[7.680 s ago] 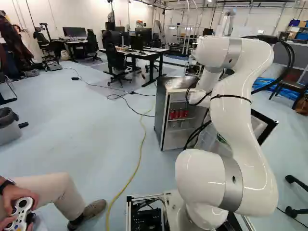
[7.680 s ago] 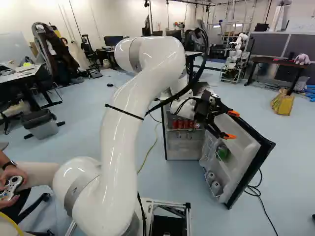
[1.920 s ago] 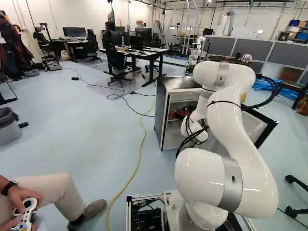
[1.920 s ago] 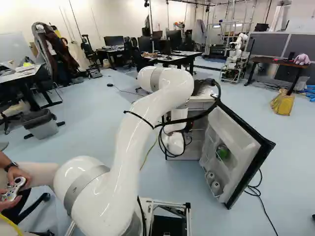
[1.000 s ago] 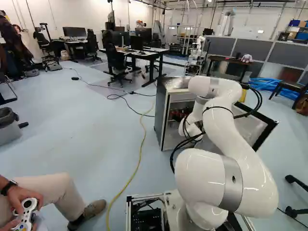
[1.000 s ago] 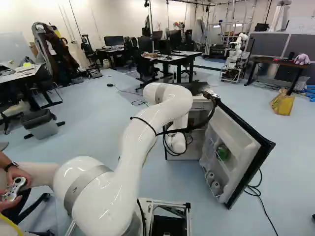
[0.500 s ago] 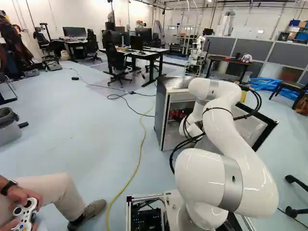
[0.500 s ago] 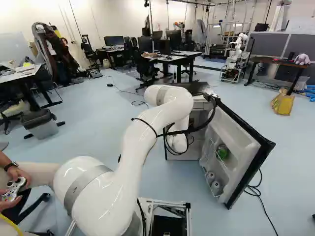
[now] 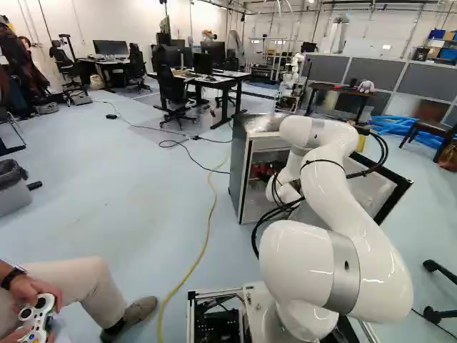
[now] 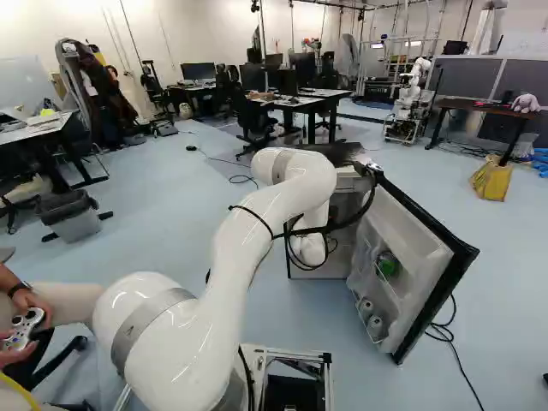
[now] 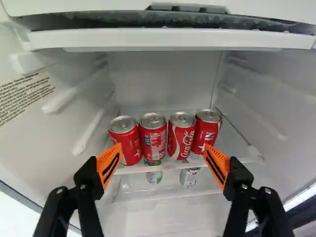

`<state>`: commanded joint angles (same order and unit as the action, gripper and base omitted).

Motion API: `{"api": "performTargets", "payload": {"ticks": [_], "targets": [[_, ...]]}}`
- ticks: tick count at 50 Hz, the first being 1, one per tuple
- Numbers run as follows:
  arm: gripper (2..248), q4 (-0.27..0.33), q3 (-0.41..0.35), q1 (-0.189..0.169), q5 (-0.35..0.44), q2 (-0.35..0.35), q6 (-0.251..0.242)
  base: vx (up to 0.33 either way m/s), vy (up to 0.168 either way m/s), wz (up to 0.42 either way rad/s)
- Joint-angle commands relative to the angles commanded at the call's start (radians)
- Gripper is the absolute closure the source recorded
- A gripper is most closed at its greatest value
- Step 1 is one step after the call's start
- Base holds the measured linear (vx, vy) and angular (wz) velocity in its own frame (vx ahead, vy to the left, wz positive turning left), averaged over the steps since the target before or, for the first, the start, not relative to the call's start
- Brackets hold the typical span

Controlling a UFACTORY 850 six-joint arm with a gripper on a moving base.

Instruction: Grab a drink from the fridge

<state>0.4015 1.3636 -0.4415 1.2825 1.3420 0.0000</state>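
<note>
Room above cans [image 11: 153, 138] – ledge [image 11: 168, 39] overhead

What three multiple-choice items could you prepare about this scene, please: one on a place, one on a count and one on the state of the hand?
1. Where at the fridge do the red cans stand?
A) On its top
B) On a shelf inside
C) In its door

2. How many red cans does the wrist view show?
A) Two
B) Six
C) Four

3. How is the hand?
A) Open
B) Shut on a can
C) Shut and empty

Key:
1. B: the wrist view shows them on the shelf.
2. C: four red cans stand side by side.
3. A: its fingers stand wide apart, gripping no can.
</note>
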Motion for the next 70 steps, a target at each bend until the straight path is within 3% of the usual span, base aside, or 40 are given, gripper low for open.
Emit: {"api": "performTargets", "payload": {"ticks": [10,11,20,21,25,26,62,67,68,70], "targets": [[40,0.0,0.0,0.0,0.0,0.0,0.0,0.0,0.0,0.0],[52,0.0,0.0,0.0,0.0,0.0,0.0,0.0,0.0,0.0],[64,0.0,0.0,0.0,0.0,0.0,0.0,0.0,0.0,0.0],[77,0.0,0.0,0.0,0.0,0.0,0.0,0.0,0.0,0.0],[77,0.0,0.0,0.0,0.0,0.0,0.0,0.0,0.0,0.0],[89,0.0,0.0,0.0,0.0,0.0,0.0,0.0,0.0,0.0],[89,0.0,0.0,0.0,0.0,0.0,0.0,0.0,0.0,0.0],[92,0.0,0.0,0.0,0.0,0.0,0.0,0.0,0.0,0.0],[106,0.0,0.0,0.0,0.0,0.0,0.0,0.0,0.0,0.0],[106,0.0,0.0,0.0,0.0,0.0,0.0,0.0,0.0,0.0]]}}
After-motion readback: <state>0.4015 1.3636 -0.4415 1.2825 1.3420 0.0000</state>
